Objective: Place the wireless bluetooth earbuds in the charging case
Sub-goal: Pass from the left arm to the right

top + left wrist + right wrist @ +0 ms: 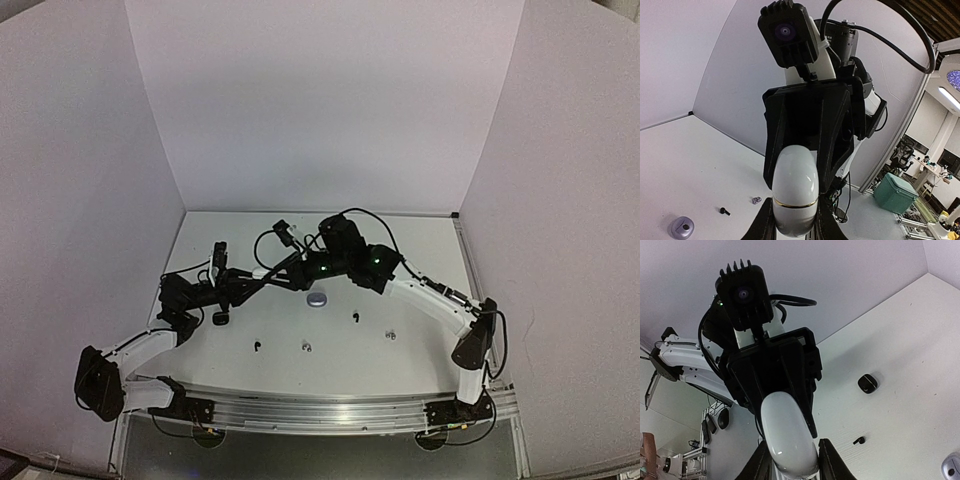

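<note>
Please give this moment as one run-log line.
left tool: shut on white case | right tool: around same case, grip unclear | case: in air | black earbud: on table

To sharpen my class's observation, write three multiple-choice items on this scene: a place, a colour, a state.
1. The lavender-grey case lies: A) on the table; B) in a gripper; C) inside another case.
2. The left gripper holds a case coloured: A) black; B) white; C) green.
3. The left gripper is: A) open, empty; B) shut on that case; C) unseen.
Answers: A, the top view shows it lying there; B, the white case shows in the left wrist view; B, the gripper clamps it.
</note>
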Motion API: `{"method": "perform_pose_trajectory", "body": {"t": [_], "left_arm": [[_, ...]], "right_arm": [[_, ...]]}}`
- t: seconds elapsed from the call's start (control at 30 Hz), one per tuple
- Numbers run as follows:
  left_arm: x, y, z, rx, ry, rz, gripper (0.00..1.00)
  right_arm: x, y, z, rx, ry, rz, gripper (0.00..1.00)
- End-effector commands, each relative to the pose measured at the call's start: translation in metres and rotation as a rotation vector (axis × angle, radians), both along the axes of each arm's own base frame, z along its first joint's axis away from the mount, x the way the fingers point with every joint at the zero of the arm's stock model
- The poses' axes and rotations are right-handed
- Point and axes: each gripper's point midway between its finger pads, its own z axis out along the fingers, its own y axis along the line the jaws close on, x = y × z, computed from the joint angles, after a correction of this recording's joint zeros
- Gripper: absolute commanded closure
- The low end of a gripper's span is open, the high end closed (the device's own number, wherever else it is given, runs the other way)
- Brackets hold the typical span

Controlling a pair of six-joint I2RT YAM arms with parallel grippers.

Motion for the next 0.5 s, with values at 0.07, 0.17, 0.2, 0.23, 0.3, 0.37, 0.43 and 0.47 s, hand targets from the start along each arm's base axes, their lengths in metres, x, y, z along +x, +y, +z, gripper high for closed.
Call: {"method": "perform_pose_trajectory", "body": {"t": [0.07, 0.17, 0.2, 0.23, 0.3, 0.37, 0.43, 0.47], "left_arm": [[-0.004, 0.001, 0.025, -0.042, -0.081, -0.014, 1.00], [-0.004, 0.001, 0.024, -0.040, -0.075, -0.014, 1.00], [-0.004, 0.001, 0.023, -0.038, -0.073, -0.013, 1.00], [-0.003, 0.000, 0.022, -0.036, -0.069, -0.012, 1.00], [-0.002, 0.000, 0.020, -0.031, -0.062, -0.009, 1.00], [0.001, 0.000, 0.018, -0.024, -0.047, 0.006, 1.00], [0.005, 0.001, 0.015, -0.016, -0.030, 0.027, 0.95], [0.006, 0.001, 0.014, -0.013, -0.022, 0.038, 0.89]], "right_arm": [[-0.003, 0.001, 0.022, 0.066, -0.010, 0.026, 0.84], [-0.004, 0.003, 0.020, 0.067, -0.001, 0.041, 0.94], [-0.004, 0.003, 0.020, 0.068, 0.002, 0.045, 0.98], [-0.004, 0.003, 0.020, 0.069, 0.003, 0.046, 1.00], [-0.005, 0.003, 0.021, 0.072, 0.000, 0.047, 1.00], [-0.004, 0.002, 0.020, 0.069, -0.003, 0.039, 1.00], [-0.003, 0.000, 0.019, 0.063, -0.002, 0.025, 1.00], [-0.001, -0.002, 0.018, 0.060, -0.002, 0.014, 1.00]]}}
